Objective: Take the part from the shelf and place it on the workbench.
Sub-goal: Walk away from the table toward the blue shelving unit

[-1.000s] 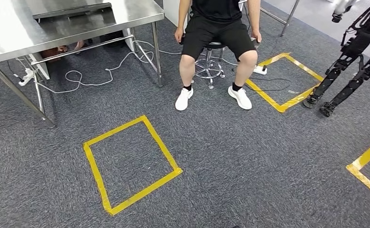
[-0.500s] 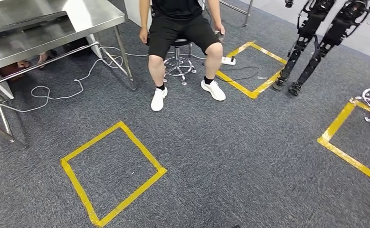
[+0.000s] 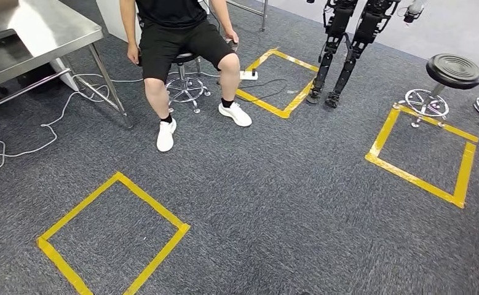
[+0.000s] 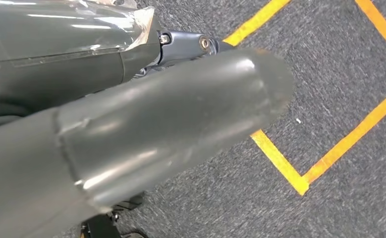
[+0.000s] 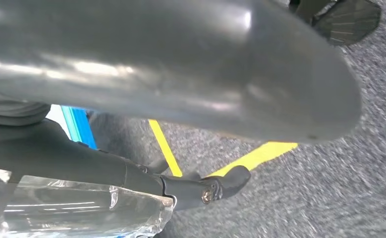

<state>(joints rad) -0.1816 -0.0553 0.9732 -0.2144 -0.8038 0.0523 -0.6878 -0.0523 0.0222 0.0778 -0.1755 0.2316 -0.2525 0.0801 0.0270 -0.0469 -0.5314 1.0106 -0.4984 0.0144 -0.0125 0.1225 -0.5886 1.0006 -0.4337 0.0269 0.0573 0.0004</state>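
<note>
A steel table (image 3: pixel 34 31) stands at the far left of the head view, only its corner and legs showing. My left hand (image 4: pixel 146 124) hangs over grey carpet, with its thick grey thumb and a dark finger (image 4: pixel 200 44) stretched out and nothing between them. My right hand (image 5: pixel 181 74) hangs the same way, a dark finger (image 5: pixel 220 186) straight and nothing in its grasp. A clear film lies over the dark part of each hand.
A person (image 3: pixel 175 37) sits on a stool beside the table. White cable (image 3: pixel 15 147) trails on the floor under it. Yellow tape squares (image 3: pixel 114 233) (image 3: pixel 421 153) mark the carpet. Another robot's legs (image 3: pixel 341 55) and a black stool (image 3: pixel 452 74) stand at the back right.
The camera has turned to the right, so the whole scene has slid left. The table has partly left the picture, and the black stool and a right-hand tape square have come into view.
</note>
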